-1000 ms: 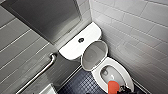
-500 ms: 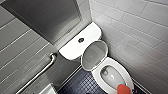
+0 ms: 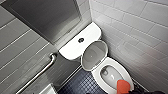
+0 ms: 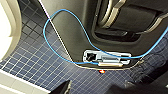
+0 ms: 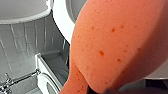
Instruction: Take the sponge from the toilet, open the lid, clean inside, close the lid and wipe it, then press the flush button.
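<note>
- a metal grab bar [image 3: 41,71] runs along the grey tiled wall on the far left; it has no part in the task.
- the left gripper [image 4: 93,90] hangs low over the dark blue floor tiles [image 4: 37,62], near the robot's own body and a thin blue cable [image 4: 53,18]. it is wide open, and i see nothing in it.
- the toilet [image 3: 97,75] stands in the corner, with its white tank [image 3: 71,48] against the wall.
- the flush button [image 3: 80,40] is on top of the tank and, as i judge, it is not pressed yet.
- the lid [image 3: 93,55] is already up; it leans back on the tank and shows its greyish hollow underside, so the opening step is done.
- the bowl [image 3: 110,75] is open to the right of the lid.
- the sponge [image 3: 123,86] is off its resting place and stands at the front rim of the bowl; i cannot tell if it touches the rim.
- the right gripper [image 5: 107,91] seems to be clamped on the narrow middle of the sponge, which shows very large and close in the right wrist view.
- so, in my judgement, the picking and the opening are finished and the cleaning inside is the step in hand. closing the lid, wiping it and flushing are left.
</note>
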{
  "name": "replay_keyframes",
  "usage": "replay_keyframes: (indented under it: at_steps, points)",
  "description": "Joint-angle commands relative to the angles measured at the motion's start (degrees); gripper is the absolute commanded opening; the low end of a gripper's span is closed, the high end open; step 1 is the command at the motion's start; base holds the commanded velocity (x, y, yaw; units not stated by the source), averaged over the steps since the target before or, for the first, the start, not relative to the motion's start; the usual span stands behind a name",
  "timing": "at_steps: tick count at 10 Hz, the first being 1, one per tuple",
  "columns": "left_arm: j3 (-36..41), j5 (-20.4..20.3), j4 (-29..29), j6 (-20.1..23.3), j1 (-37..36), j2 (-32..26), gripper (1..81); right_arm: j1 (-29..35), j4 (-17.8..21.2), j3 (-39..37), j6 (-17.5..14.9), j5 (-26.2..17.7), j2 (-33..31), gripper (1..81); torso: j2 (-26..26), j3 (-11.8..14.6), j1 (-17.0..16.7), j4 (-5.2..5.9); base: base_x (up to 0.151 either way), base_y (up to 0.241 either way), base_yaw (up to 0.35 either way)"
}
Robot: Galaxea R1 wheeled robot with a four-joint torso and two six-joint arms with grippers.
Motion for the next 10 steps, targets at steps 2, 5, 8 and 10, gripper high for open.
replay_keyframes:
  at_steps: [2,5,8,10]
  points:
    - [-0.51,5.14,0.15,0.35,2.74,-0.10,81.1,15.13,0.08,-3.74,2.23,-10.07,10.18,1.0,0.00,-0.02,0.00,0.00,0.000,0.000,0.000]
    - [-0.51,5.14,0.15,0.27,2.74,-0.09,81.1,18.38,0.26,-18.51,2.14,-10.69,24.87,1.0,0.00,-0.02,0.00,0.00,0.000,0.000,0.000]
    - [-0.51,5.23,0.15,0.35,2.74,-0.10,81.1,19.62,-0.09,-29.51,2.23,-10.51,36.13,1.0,0.00,-0.02,0.00,0.00,0.000,0.000,0.000]
    - [-0.51,5.23,0.24,0.35,2.74,-0.09,81.1,19.09,0.08,-37.58,2.23,-10.16,43.15,1.0,0.00,-0.02,0.00,0.00,0.000,0.000,0.000]
